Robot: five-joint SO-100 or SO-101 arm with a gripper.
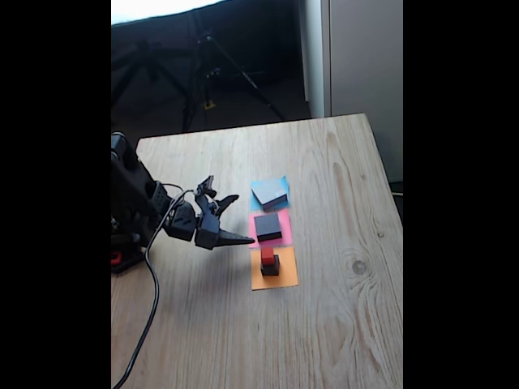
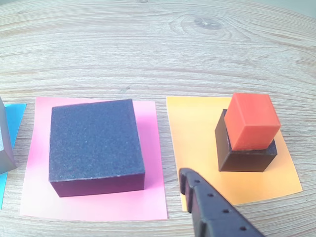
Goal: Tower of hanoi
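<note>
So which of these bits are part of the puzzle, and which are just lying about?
Part of the puzzle:
- grey block
- medium black block
- small black cube
- red cube on top of it

Just lying about:
- tripod behind the table
- cable

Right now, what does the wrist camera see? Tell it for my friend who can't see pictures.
A small red cube sits on a small black cube on orange paper. Left of it, a bigger black block lies on pink paper, all on a wooden table. One dark gripper finger pokes in from below.
</note>
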